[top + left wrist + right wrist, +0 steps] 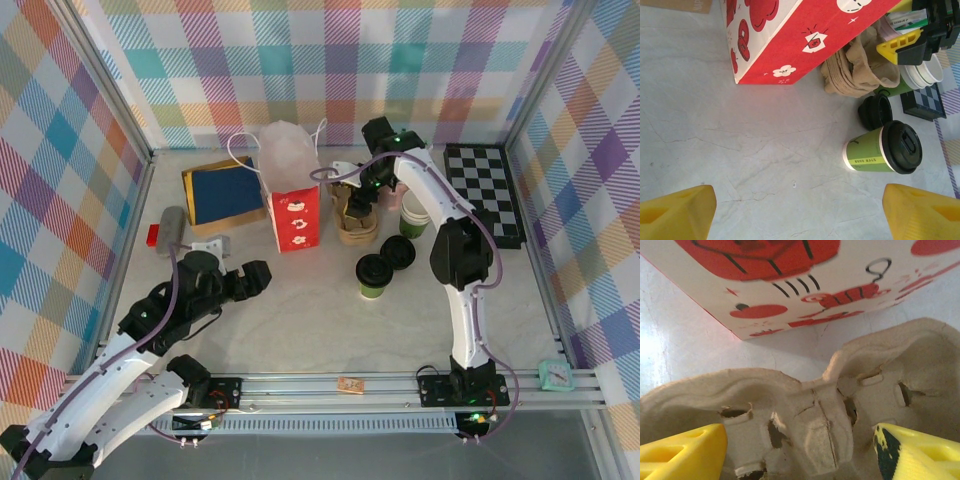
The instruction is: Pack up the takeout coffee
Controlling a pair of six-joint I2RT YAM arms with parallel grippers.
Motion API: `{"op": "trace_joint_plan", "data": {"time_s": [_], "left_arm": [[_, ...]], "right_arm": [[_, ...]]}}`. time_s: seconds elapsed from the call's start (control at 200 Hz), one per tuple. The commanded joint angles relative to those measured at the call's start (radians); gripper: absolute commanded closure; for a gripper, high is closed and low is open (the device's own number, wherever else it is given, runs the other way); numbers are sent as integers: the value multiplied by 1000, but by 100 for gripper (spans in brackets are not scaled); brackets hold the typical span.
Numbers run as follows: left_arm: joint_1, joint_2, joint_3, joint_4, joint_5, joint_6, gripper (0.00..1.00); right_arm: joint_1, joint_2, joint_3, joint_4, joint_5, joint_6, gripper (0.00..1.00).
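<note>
Hovering over the pulp cup carrier just right of the red paper bag, right gripper is wide, empty. Left gripper, wide too, sits near-side of bag. Takeout coffee stands further right, nearer. Risk: pinched carrier rim crumples or drags against bag.

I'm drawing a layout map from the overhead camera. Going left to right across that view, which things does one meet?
blue flat board → red paper bag → takeout coffee → checkerboard → small teal clock
</note>
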Motion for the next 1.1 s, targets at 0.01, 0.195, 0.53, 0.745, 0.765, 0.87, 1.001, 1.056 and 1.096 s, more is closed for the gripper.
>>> {"op": "trace_joint_plan", "data": {"time_s": [0.01, 0.195, 0.53, 0.745, 0.765, 0.87, 1.001, 1.056, 1.096], "left_arm": [[17, 5, 13, 0, 3, 16, 14], [24, 20, 15, 5, 8, 20, 14], [39, 32, 6, 20, 22, 17, 14], [47, 44, 3, 28, 33, 20, 14], [47, 43, 3, 28, 34, 20, 14], [50, 41, 3, 30, 35, 20, 14], [52, 40, -1, 30, 36, 20, 14], [53, 38, -1, 28, 36, 20, 14], [53, 37, -1, 27, 37, 21, 14]], "right_arm": [[-7, 31, 40, -33, -50, -30, 22], [-12, 68, 65, -22, -46, -29, 22], [-12, 96, 69, -4, -30, -36, 25], [-12, 87, 55, 0, -18, -40, 36], [-12, 86, 53, 1, -18, -40, 38], [-12, 74, 39, 8, -13, -39, 43], [-12, 67, 29, 15, -6, -39, 50], [-10, 64, 25, 20, -2, -37, 53], [-9, 63, 24, 19, -3, -36, 54]]}}
